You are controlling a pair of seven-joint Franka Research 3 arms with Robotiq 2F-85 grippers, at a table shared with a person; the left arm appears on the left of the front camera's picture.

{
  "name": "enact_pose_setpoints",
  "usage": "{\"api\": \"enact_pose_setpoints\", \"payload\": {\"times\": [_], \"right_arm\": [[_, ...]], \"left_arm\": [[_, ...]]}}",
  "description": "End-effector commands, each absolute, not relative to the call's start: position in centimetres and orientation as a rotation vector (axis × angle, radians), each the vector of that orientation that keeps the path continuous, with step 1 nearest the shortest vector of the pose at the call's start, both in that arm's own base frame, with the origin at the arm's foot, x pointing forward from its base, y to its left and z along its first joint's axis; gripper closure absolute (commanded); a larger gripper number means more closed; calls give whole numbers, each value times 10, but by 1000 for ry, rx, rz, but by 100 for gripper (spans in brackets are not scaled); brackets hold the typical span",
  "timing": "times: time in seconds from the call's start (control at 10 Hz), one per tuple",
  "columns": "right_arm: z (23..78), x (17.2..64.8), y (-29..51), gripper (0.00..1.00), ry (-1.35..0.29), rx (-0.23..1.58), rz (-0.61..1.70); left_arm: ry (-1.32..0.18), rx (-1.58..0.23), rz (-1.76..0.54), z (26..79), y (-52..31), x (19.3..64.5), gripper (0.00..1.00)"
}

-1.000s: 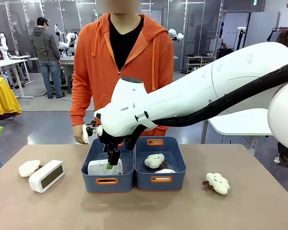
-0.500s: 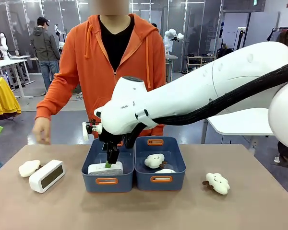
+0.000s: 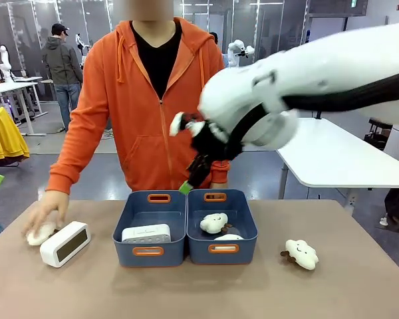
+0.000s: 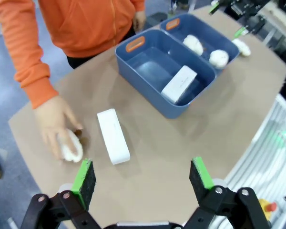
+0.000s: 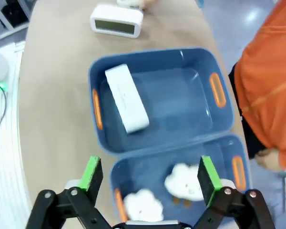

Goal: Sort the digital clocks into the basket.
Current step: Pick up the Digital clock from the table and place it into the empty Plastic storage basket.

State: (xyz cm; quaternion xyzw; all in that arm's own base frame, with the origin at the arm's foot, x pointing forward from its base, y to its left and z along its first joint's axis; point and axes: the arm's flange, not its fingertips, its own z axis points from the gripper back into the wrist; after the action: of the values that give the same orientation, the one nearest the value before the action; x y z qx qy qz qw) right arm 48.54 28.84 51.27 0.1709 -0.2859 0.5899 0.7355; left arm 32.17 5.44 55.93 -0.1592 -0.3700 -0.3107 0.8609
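One white digital clock (image 3: pixel 146 233) lies in the left blue basket (image 3: pixel 174 253), also seen in the right wrist view as clock (image 5: pixel 127 104) in basket (image 5: pixel 148 51). A second clock (image 3: pixel 65 243) with a dark display stands on the table left of the basket, apart from it, and shows as a white brick (image 4: pixel 113 136) under the left wrist. My right gripper (image 3: pixel 188 185) hovers open and empty above the baskets' far rims; its green pads (image 5: pixel 91 174) stand wide apart. My left gripper (image 4: pixel 142 175) hangs open and empty high above the table.
The right blue bin (image 3: pixel 246 249) holds two white cloud plush toys (image 3: pixel 214 222). Another cloud plush (image 3: pixel 300 253) lies on the table at the right. The person in orange stands at the far edge, one hand (image 3: pixel 43 209) on a plush (image 3: pixel 40 232) beside the dark-faced clock.
My right gripper rose out of the left basket and swung up to the right, leaving the white clock lying inside. The person's hand came down onto the plush at the left.
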Motion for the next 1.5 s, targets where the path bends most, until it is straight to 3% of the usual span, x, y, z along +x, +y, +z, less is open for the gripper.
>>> {"api": "enact_pose_setpoints", "payload": {"times": [0.0, 0.3, 0.7, 0.9, 1.0, 1.4], "right_arm": [[513, 427, 224, 0, -729, 418, 1111], [504, 362, 107, 0, -708, 452, 730], [519, 296, -6, 0, -625, 303, 453], [516, 299, -8, 0, -629, 351, 434], [528, 329, -26, 0, -650, 281, 475], [528, 329, -26, 0, -650, 281, 475]], "left_arm": [[-771, -334, -676, 559, 56, 321, 0], [-771, -334, -676, 559, 56, 321, 0], [-771, -334, -676, 559, 56, 321, 0], [-771, -334, -676, 559, 56, 321, 0], [-771, -334, -676, 559, 56, 321, 0], [-771, -334, -676, 559, 56, 321, 0]]}}
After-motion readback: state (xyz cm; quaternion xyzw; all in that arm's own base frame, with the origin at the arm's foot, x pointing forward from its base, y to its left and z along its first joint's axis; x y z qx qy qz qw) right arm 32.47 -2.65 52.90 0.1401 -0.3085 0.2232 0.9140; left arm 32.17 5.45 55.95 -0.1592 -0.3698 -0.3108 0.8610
